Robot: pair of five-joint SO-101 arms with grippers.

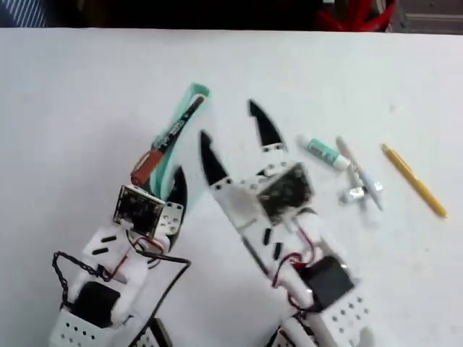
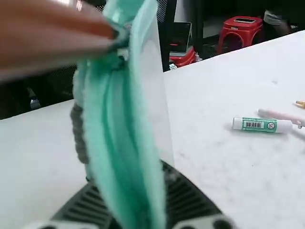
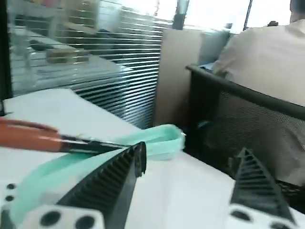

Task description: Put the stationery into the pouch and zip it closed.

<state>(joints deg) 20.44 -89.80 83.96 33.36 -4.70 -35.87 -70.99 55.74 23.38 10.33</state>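
Pouch (image 1: 194, 92) partly hidden beneath marker (image 1: 165, 141); left hand (image 1: 168, 179) grips it.

Office, slatted window blinds (image 3: 95, 57), black mesh desk chair (image 3: 248, 124), red stool (image 2: 244, 29), white table (image 1: 87, 87)

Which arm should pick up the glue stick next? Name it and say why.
Right. The right pincer is open and empty, with the glue stick close beside it. The left pincer is shut on the pouch.

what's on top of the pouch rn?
An orange-capped pen lies along the pouch, dark tip toward its far end. Whether the tip sits inside is unclear; the pouch's contents are hidden.
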